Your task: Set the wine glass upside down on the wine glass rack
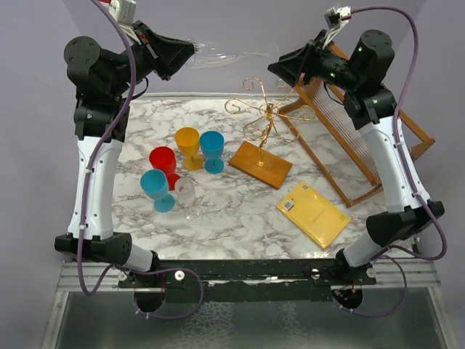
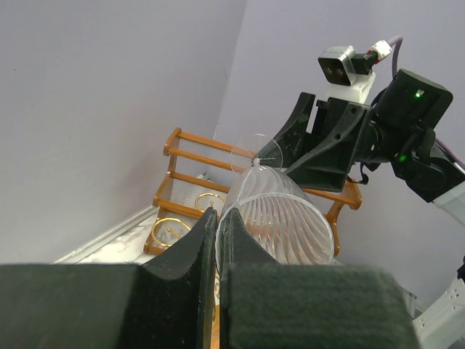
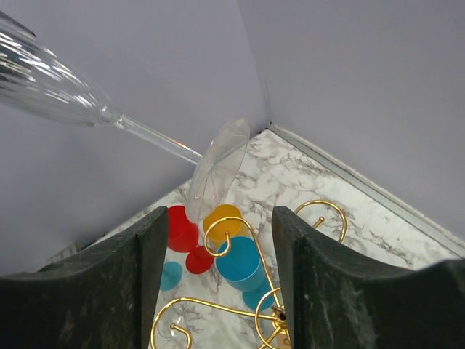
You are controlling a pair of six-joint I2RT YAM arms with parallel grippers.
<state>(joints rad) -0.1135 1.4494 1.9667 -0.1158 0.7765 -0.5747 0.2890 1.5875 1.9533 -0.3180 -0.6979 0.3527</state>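
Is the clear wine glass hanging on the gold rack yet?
No, the wine glass is held in the air by the left gripper, above the gold rack.

Wine glass [image 1: 218, 53] – clear, ribbed bowl, smooth glossy stem and foot. Wine glass rack [image 1: 265, 123] – thin shiny gold wire on a smooth orange-brown wooden base. Table [image 1: 232, 218]: glossy grey-veined white marble pattern. Coloured goblets [image 1: 190, 147] near the left edge look like opaque plastic. Slatted rack [image 1: 363, 138] at the right edge: brown wood. Right gripper fingers [image 3: 142, 283]: matt black, grainy.
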